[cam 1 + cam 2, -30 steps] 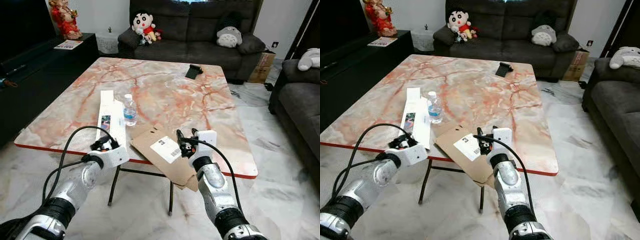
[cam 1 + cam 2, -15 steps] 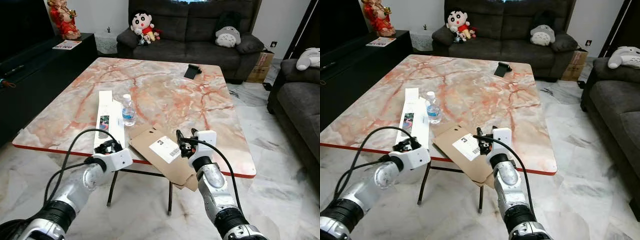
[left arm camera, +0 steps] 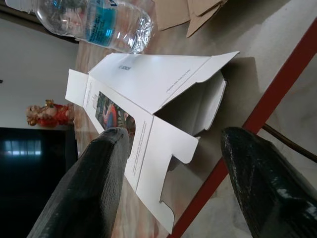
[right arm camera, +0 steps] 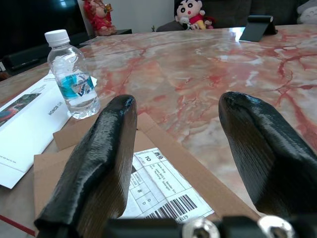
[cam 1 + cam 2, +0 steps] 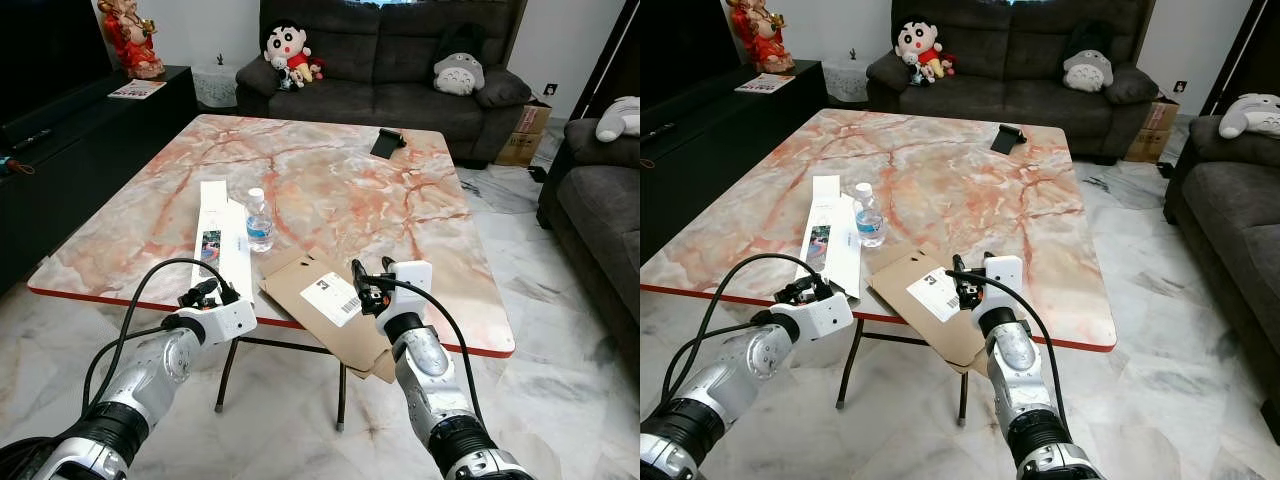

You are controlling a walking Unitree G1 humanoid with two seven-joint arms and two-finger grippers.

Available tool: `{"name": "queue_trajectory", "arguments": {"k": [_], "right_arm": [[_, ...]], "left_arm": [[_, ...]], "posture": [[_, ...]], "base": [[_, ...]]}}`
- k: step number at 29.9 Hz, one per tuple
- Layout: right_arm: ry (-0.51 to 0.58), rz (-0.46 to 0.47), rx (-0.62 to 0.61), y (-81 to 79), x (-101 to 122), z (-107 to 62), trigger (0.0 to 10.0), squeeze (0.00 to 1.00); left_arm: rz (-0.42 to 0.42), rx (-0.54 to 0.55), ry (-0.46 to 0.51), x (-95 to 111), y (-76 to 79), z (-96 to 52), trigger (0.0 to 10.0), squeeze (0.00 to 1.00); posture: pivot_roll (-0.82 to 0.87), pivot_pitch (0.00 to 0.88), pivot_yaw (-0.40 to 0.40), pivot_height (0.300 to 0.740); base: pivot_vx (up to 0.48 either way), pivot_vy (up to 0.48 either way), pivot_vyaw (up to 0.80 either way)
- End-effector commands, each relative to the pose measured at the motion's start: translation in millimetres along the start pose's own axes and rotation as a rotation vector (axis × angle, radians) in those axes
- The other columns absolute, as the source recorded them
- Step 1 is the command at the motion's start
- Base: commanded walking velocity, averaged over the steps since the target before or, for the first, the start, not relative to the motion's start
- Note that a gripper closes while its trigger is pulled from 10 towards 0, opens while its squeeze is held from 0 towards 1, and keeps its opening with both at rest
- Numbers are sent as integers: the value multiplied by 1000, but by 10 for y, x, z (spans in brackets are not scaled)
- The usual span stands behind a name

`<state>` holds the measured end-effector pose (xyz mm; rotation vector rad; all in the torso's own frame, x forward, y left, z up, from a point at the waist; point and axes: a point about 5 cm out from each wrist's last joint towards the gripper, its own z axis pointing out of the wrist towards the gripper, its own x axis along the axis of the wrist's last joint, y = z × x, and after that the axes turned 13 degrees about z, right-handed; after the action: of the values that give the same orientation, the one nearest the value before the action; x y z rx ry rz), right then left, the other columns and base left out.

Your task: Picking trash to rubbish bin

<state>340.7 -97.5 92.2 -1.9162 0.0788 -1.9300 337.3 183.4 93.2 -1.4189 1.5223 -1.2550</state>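
A flat brown cardboard sheet [image 5: 330, 305] with a white shipping label lies over the marble table's near edge. My right gripper [image 5: 366, 281] hovers open just above it, fingers [image 4: 106, 163] spread over the label [image 4: 161, 191]. An opened white carton [image 5: 222, 238] lies left of it, and a small clear water bottle [image 5: 259, 219] stands between the two. My left gripper [image 5: 208, 292] is open at the table's near edge, pointing at the carton's open end [image 3: 193, 106]. The bottle [image 3: 94, 22] lies beyond the carton in the left wrist view.
The marble table [image 5: 330, 180] has a red rim and thin metal legs. A black phone stand [image 5: 386, 143] sits at its far side. A dark sofa [image 5: 390, 50] with plush toys is behind, another sofa [image 5: 600, 210] right, a black TV cabinet [image 5: 70, 140] left.
My left gripper has drifted a little left and back along the table's near edge. The right gripper holds still above the cardboard.
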Motion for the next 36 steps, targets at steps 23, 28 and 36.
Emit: {"name": "queue_trajectory", "arguments": {"k": [23,28,36], "right_arm": [[5,4,6,-25,24,26,10000,0],[5,4,5,-24,23,25,10000,0],[8,5,2,-24,23,21,10000,0]], "left_arm": [[42,82,-133,-135,-72,81,10000,0],[36,69,-131,-89,5,111,10000,0],[37,94,-120,-8,39,155,10000,0]], "posture": [[176,0,-43,740],[176,0,-43,740],[172,0,-41,740]], "base": [[0,0,0],[0,0,0],[0,0,0]]}}
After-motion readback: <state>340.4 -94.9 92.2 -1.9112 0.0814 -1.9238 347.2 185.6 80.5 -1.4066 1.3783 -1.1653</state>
